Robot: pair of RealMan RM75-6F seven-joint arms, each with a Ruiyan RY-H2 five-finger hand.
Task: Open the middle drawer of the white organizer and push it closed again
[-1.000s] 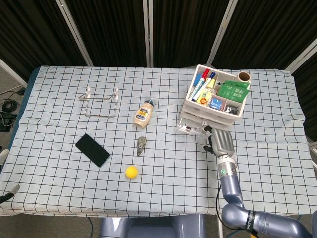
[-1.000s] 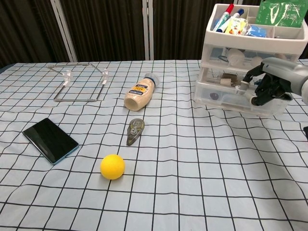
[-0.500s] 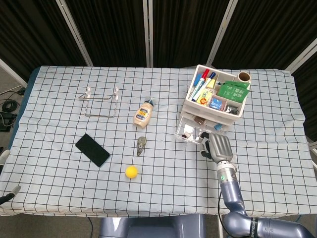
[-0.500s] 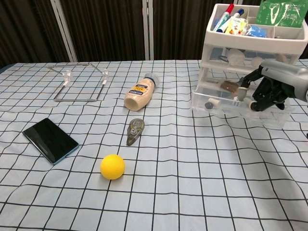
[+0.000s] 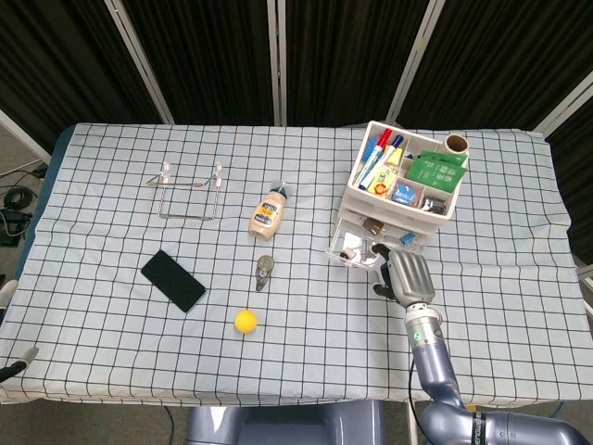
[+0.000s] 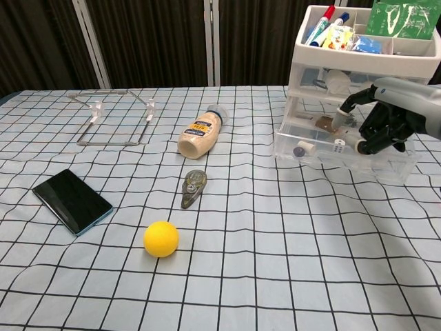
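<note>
Right now the organizer (image 5: pixel 404 190) stands at the far right of the bench (image 5: pixel 111 306), its open top tray packed with markers (image 6: pixel 322 24), a green packet (image 6: pixel 402 19) and other small supplies. Its bottom drawer (image 6: pixel 324 150) is pulled out toward the robot, and small items, a die among them, show through the clear front. The right hand (image 6: pixel 387 124) sits at the drawer's right front corner with its fingers (image 6: pixel 358 143) curled down against the front edge; whether they actually hook the drawer cannot be told. The left hand shows only at the left edge of the head view. On the checked cloth to the left lie a bottle (image 5: pixel 268 212) on its side, a small tape dispenser (image 5: pixel 265 271) just below it, a yellow ball (image 5: pixel 246 321) nearer the robot, a black phone (image 5: pixel 173 280) further left, and a wire stand (image 5: pixel 189 190) toward the back.
</note>
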